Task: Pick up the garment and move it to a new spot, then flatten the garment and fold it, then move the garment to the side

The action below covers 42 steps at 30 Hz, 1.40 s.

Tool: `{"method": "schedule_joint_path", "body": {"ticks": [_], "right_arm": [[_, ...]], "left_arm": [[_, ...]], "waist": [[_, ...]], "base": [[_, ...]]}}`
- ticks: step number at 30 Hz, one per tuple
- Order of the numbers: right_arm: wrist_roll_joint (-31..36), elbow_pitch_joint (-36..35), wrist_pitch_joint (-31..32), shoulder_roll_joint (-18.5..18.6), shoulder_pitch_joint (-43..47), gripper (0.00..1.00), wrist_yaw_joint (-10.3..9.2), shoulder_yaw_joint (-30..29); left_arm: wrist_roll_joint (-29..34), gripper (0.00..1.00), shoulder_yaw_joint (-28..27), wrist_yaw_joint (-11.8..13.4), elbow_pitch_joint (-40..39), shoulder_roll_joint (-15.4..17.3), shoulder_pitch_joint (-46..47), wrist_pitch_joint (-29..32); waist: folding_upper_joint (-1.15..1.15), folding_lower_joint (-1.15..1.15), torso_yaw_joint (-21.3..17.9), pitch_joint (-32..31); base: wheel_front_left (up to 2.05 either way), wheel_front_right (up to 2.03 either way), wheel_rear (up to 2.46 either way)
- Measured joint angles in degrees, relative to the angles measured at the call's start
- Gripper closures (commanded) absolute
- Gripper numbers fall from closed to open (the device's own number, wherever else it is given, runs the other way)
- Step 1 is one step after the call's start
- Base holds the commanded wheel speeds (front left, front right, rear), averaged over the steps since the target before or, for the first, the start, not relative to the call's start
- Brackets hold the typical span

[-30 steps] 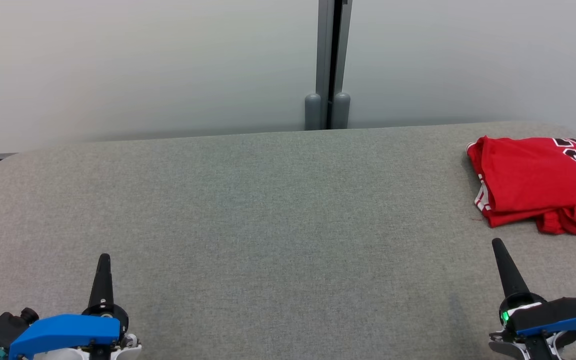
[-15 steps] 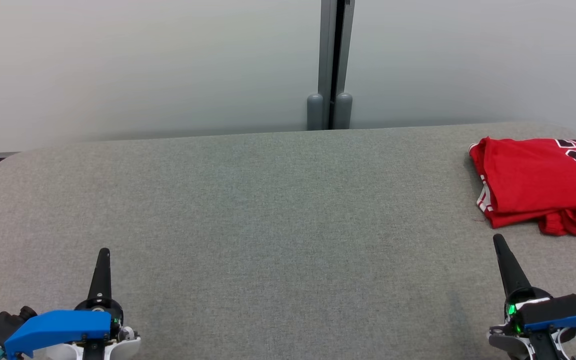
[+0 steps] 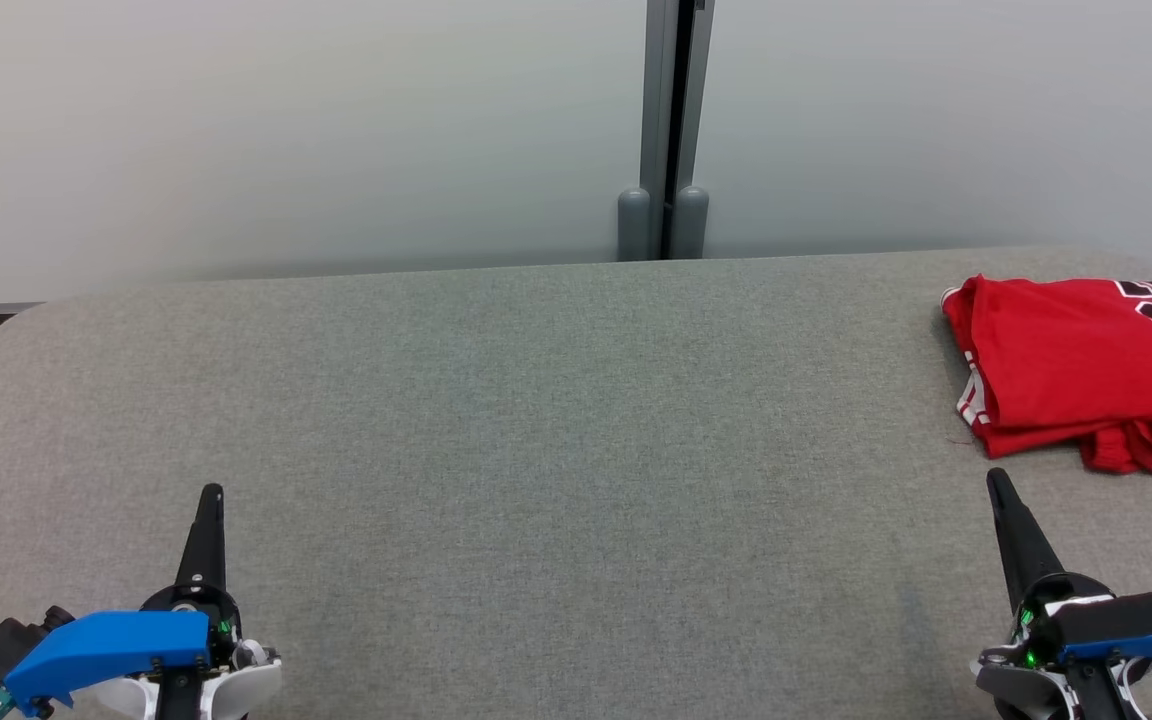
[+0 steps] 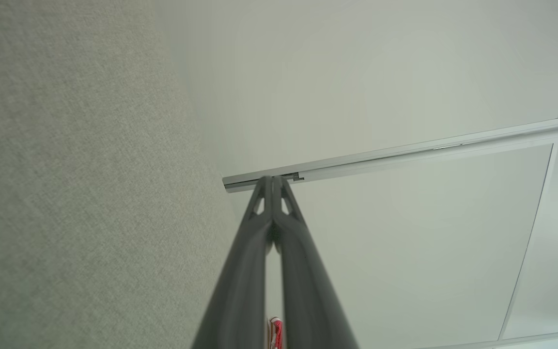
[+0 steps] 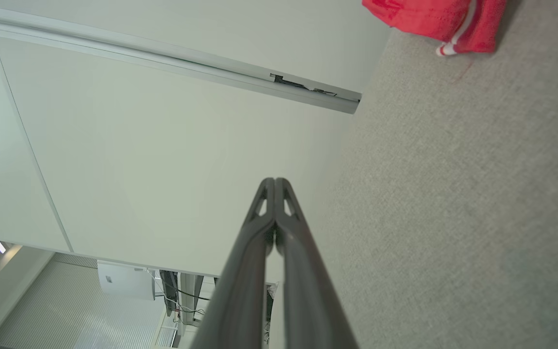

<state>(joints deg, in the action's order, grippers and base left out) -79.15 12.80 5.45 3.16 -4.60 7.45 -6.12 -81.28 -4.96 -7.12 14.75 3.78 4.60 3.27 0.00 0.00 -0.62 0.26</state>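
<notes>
The red garment lies folded at the far right of the grey padded table. The left gripper hovers at the near left, the right gripper near right, just short of the garment. Both have fingers pressed together, holding nothing.

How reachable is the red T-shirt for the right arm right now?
Probably yes: the right gripper sits just short of the red T-shirt, with only bare grey table between them. Its fingers are shut.
</notes>
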Motion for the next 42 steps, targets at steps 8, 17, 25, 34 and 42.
{"method": "schedule_joint_path", "body": {"ticks": [8, 17, 25, 34, 42], "right_arm": [[-3.59, 0.36, 0.1, -0.04, -0.53, 1.0, 0.0, -0.1], [-7.37, 0.74, 0.54, -0.11, -0.84, 1.0, 0.0, -0.2], [-10.47, 1.0, 0.78, -0.18, -1.09, 1.0, 0.0, -0.29], [-13.18, 1.22, 1.03, -0.22, -1.19, 1.0, 0.0, -0.35], [-13.18, 1.23, 1.03, -0.22, -1.19, 1.0, 0.0, -0.35]], "left_arm": [[-3.01, 1.0, -0.35, 0.0, -0.12, -0.3, 0.29, 0.8], [-6.2, 1.0, -0.9, -0.03, -0.32, -0.52, 0.57, 1.87], [-8.88, 1.0, -1.37, -0.09, -0.44, -0.68, 1.12, 2.7], [-11.02, 1.0, -1.62, -0.09, -0.59, -0.87, 1.37, 3.27], [-11.02, 1.0, -1.62, -0.09, -0.59, -0.88, 1.37, 3.27]], "waist": [[0.0, 0.0, 0.16, -0.02], [0.0, 0.0, 0.33, -0.04], [0.0, 0.0, 0.49, -0.06], [0.0, 0.0, 0.62, -0.08], [0.0, 0.0, 0.62, -0.08]], "base": [[0.0, 0.0, 0.0], [0.0, 0.0, 0.0], [0.0, 0.0, 0.0], [0.0, 0.0, 0.0], [0.0, 0.0, 0.0]]}}
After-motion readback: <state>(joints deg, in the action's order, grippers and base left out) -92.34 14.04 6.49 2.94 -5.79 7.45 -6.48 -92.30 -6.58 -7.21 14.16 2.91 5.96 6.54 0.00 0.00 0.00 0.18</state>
